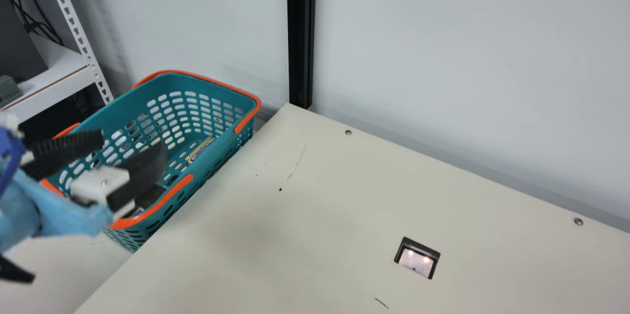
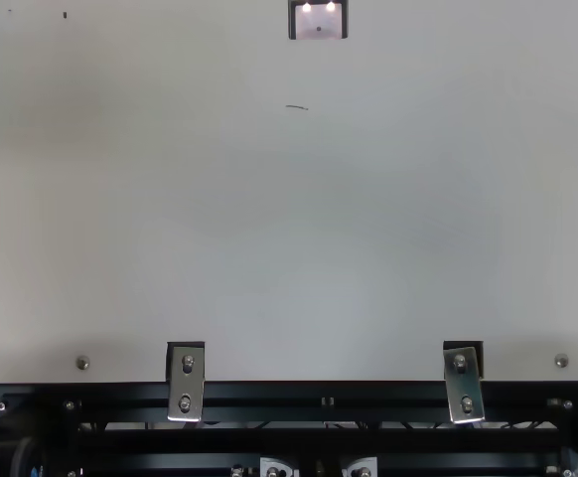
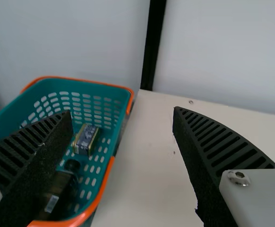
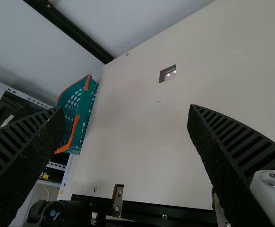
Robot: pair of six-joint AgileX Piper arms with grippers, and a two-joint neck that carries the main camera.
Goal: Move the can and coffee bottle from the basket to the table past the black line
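Nearest, the right black two-fingered gripper [image 4: 125,113] is released, its ribbed fingers wide apart above the cream flat-topped table [image 1: 295,235]. The left black two-fingered gripper [image 3: 122,118] is also spread and unloaded, at the near end of the teal perforated plastic basket [image 1: 224,144]. The step in hand looks like going in for the dark, round-capped coffee bottle [image 3: 64,182], which lies in that near end. It would be done well by bringing the left gripper over the bottle, turning the fingers across its body, and lowering between the basket's walls without snagging the curved orange handle [image 1: 170,196]. Close squarely, since smooth round sides may roll, and lift well above the rim before swinging over the table. Farther in sits the boxy blue-and-gold metal can [image 3: 86,139], which would want a flat pinch across two opposite sides. Counted, that makes two grippers, one basket, one bottle and one can, both goods inside the basket, with one black upright post [image 1: 301,33] beyond.
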